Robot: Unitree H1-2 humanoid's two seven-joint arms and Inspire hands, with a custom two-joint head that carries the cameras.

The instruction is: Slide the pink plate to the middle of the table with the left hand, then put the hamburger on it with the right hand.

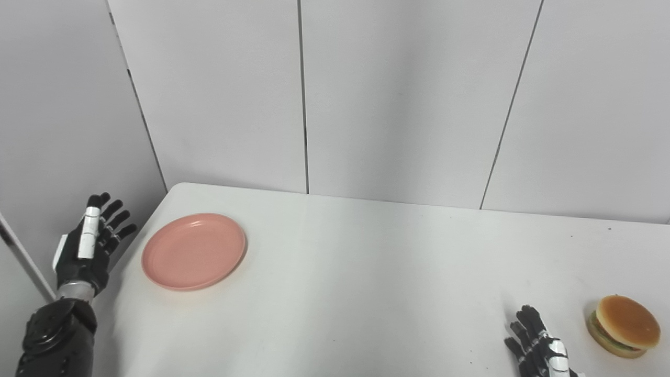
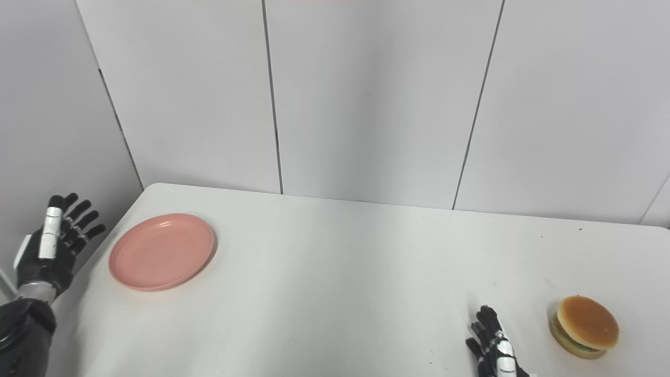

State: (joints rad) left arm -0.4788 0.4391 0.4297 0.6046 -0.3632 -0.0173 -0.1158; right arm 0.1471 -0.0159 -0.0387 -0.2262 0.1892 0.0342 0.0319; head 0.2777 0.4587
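Reaching in with spread, empty fingers, the right hand (image 1: pixel 539 348) is cropped below; the left hand (image 1: pixel 89 246) likewise holds nothing.

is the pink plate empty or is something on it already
Empty. The pink plate lies flat near the table's left edge, its whole inside bare; the hamburger sits far right on the table.

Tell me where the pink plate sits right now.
The pink plate lies flat near the table's far left corner, just right of the open left hand, far from the hamburger.
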